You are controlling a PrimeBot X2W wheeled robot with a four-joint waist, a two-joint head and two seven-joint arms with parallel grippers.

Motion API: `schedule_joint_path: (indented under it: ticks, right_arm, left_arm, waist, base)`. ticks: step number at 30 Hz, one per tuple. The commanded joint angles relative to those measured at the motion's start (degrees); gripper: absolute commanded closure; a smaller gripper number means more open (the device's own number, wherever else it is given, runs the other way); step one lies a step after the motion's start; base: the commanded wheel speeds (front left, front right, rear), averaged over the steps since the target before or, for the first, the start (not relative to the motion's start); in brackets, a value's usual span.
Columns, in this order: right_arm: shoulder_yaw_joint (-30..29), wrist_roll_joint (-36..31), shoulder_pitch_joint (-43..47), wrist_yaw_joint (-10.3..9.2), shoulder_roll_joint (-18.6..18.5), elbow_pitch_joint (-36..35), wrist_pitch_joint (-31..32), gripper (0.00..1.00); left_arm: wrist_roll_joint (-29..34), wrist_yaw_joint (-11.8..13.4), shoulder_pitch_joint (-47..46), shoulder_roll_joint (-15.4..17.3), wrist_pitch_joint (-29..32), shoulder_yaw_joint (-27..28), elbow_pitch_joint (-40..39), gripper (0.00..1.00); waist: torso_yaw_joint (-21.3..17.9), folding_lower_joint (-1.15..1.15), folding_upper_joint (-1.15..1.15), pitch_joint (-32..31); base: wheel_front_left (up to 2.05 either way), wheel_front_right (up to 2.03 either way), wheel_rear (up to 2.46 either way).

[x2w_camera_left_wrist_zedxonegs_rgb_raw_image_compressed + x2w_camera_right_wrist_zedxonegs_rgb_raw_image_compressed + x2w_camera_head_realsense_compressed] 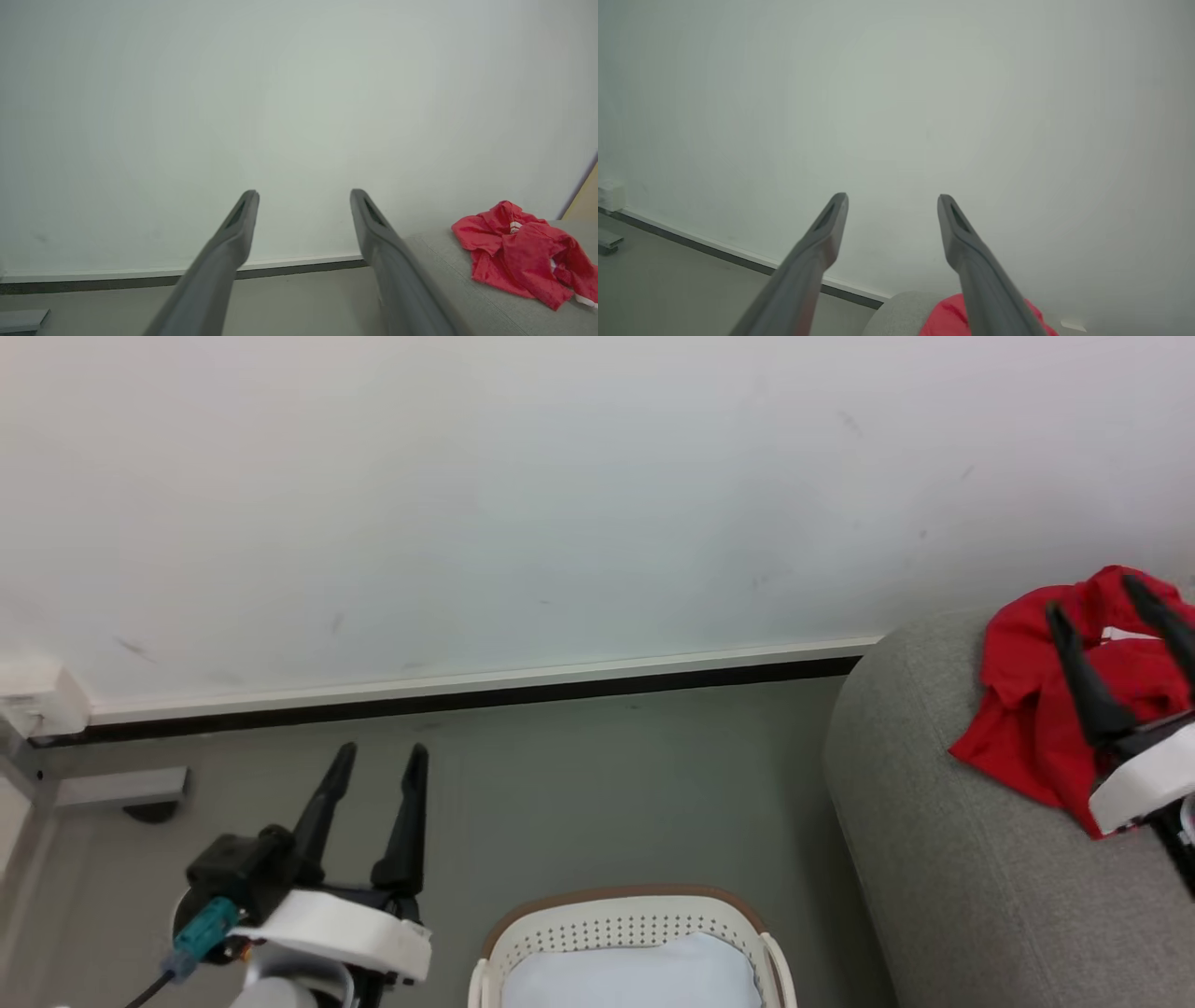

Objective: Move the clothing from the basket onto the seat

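The red clothing (1032, 709) lies crumpled on the grey seat (971, 859) at the right; it also shows as the red clothing (523, 254) and the clothing (950, 319). My right gripper (1094, 594) hovers above it, open, with nothing between its fingers. At the bottom centre is the white basket (607, 926) with a brown rim, holding a plain white cloth (630, 975). My left gripper (382, 755) stands open over the floor to the left of the basket, empty. It appears as the left gripper (303, 192), and the right gripper (892, 197) faces the wall.
A pale wall (523, 504) with a white and black skirting board (485, 686) runs behind. Grey floor (597, 784) lies between the basket and the wall. A white box (37, 695) and a grey bar (121, 787) sit at the far left.
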Motion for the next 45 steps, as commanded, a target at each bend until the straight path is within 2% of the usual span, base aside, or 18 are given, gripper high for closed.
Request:
schedule_joint_path:
  ticks: [1,2,3,4,5,6,7,8,12,16,28,45]
  right_arm:
    - [-4.44,-3.02,5.17,-0.13,2.61,-3.01,-0.12,0.0]
    - [-4.44,-3.02,5.17,-0.13,2.61,-3.01,-0.12,0.0]
    - [-8.94,-5.61,9.94,-0.13,5.73,-6.06,-0.13,0.0]
    - [-11.1,-6.85,12.27,-0.13,7.43,-7.58,-0.13,0.0]
    - [-11.1,-6.85,12.27,-0.13,7.43,-7.58,-0.13,0.0]
    - [-14.14,-8.63,17.12,-0.13,10.63,-10.22,-0.07,0.0]
    - [-15.64,-9.62,19.15,-0.13,12.04,-11.47,-0.07,0.0]
    - [-15.64,-9.62,19.15,-0.13,12.04,-11.47,-0.07,0.0]
    - [-19.44,-12.72,26.36,-0.13,17.24,-16.33,-0.08,0.0]
    - [-19.89,-14.43,30.46,-0.13,20.52,-19.34,-0.08,0.0]
    - [-19.83,-15.78,33.91,-0.13,24.79,-21.62,-0.08,0.0]
    - [-19.68,-15.61,33.32,-0.13,25.59,-21.55,-0.08,0.0]
  left_arm:
    - [0.94,0.47,1.99,-0.31,-0.04,1.64,-0.47,0.0]
    - [0.94,0.47,1.99,-0.31,-0.04,1.64,-0.47,0.0]
    - [1.45,0.72,3.47,-0.79,-0.04,3.08,-0.69,0.0]
    - [1.86,0.72,4.24,-0.95,-0.04,3.87,-0.61,0.0]
    - [1.86,0.72,4.24,-0.95,-0.04,3.87,-0.61,0.0]
    - [2.62,0.82,5.58,-1.56,-0.04,5.44,-0.48,0.0]
    - [3.1,0.87,6.22,-1.83,-0.04,6.24,-0.53,0.0]
    - [3.1,0.87,6.22,-1.83,-0.04,6.24,-0.53,0.0]
    - [4.8,-0.13,8.95,-3.72,-0.04,9.41,-0.56,0.0]
    - [6.95,-1.54,11.8,-5.67,-0.04,12.81,-1.19,0.0]
    - [12.85,-4.84,14.25,-9.73,-0.04,17.23,-1.58,0.0]
    - [13.04,-6.38,13.62,-10.47,-0.04,18.38,-1.02,0.0]
  waist:
    - [1.1,0.01,0.0,0.31]
    - [1.1,0.01,0.0,0.31]
    - [1.49,0.01,0.0,0.47]
    - [1.62,0.01,0.0,0.57]
    - [1.62,0.01,0.0,0.57]
    - [1.83,0.01,0.0,0.74]
    - [1.86,0.01,0.0,0.83]
    - [1.86,0.01,0.0,0.83]
    - [1.49,0.01,0.0,1.08]
    - [0.41,0.01,0.0,1.24]
    - [0.73,0.01,0.0,1.41]
    - [0.53,0.01,0.0,1.2]
  base:
    - [0.0,0.0,0.0]
    - [0.0,0.0,0.0]
    - [0.0,0.0,0.0]
    - [0.0,0.0,0.0]
    - [0.0,0.0,0.0]
    - [0.0,0.0,0.0]
    - [0.0,0.0,0.0]
    - [0.0,0.0,0.0]
    - [0.0,0.0,0.0]
    - [0.0,0.0,0.0]
    - [0.0,0.0,0.0]
    - [0.0,0.0,0.0]
